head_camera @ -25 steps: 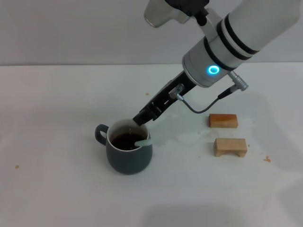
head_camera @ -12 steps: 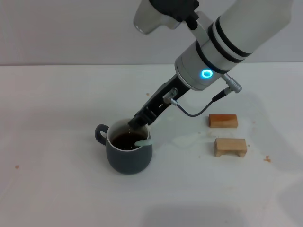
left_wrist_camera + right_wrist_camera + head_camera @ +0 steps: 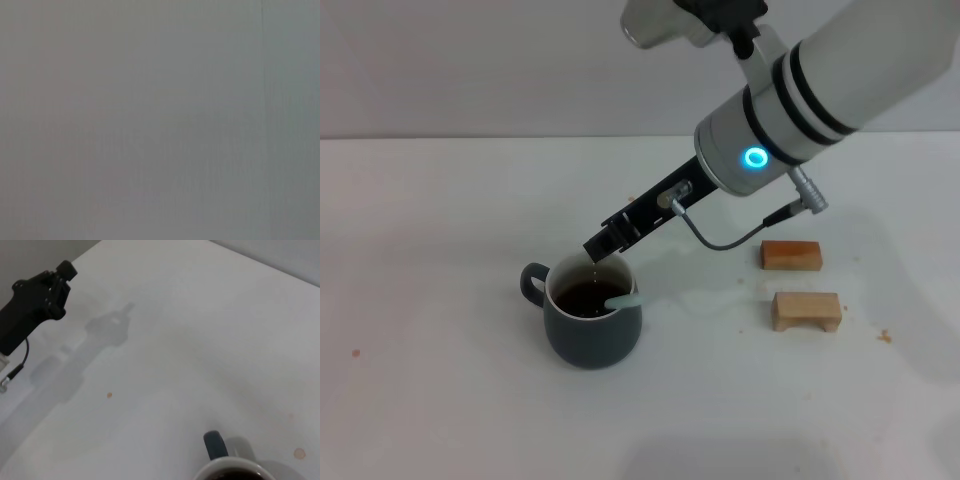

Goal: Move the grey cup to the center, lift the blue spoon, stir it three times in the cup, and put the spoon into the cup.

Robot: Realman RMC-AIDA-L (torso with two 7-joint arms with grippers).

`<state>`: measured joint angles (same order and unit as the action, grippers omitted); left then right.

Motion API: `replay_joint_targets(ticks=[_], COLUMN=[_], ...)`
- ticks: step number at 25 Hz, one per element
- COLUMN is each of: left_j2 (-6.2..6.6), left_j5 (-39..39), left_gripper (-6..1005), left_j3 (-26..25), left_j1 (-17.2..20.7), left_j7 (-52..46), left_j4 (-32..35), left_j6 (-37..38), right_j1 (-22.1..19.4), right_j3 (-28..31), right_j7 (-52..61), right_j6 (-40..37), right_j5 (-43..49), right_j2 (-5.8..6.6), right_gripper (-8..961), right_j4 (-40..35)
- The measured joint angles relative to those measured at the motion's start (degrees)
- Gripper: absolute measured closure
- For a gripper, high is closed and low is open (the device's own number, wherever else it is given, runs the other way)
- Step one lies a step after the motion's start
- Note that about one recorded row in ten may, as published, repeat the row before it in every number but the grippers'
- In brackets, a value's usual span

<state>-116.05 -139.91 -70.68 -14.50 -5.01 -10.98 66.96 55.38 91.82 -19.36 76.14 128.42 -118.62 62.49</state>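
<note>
Hovering just above the far rim of the grey cup (image 3: 593, 325), the right tool (image 3: 601, 245) is holding nothing; how far it is parted I cannot tell. The blue spoon (image 3: 621, 297) is leaning inside the cup, near the tabletop's (image 3: 440, 230) middle. Judging by this, the approach is still under way; next is moving down into the cup near the spoon without knocking the handle.
</note>
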Motion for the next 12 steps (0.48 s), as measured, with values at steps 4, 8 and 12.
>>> replay_joint_targets(ticks=[4, 8, 12], left_j2=[0.18, 0.35, 0.37], left_j5=[0.0, 0.0, 0.0], left_gripper=[999, 999, 998], left_j3=[0.2, 0.4, 0.4], left_j1=[0.0, -0.4, -0.5], left_j7=[0.0, 0.0, 0.0], left_j4=[0.0, 0.0, 0.0], left_j6=[-0.1, -0.2, -0.2], right_j1=[-4.2, -5.0, -5.2], right_j3=[-3.1, -6.4, -7.3], right_j7=[5.7, 8.3, 9.0], right_j6=[-1.5, -1.7, -1.7], right_j5=[0.1, 0.3, 0.4], right_j2=[-0.09, -0.19, -0.2], right_gripper=[726, 726, 726], right_j4=[7.2, 8.4, 8.2])
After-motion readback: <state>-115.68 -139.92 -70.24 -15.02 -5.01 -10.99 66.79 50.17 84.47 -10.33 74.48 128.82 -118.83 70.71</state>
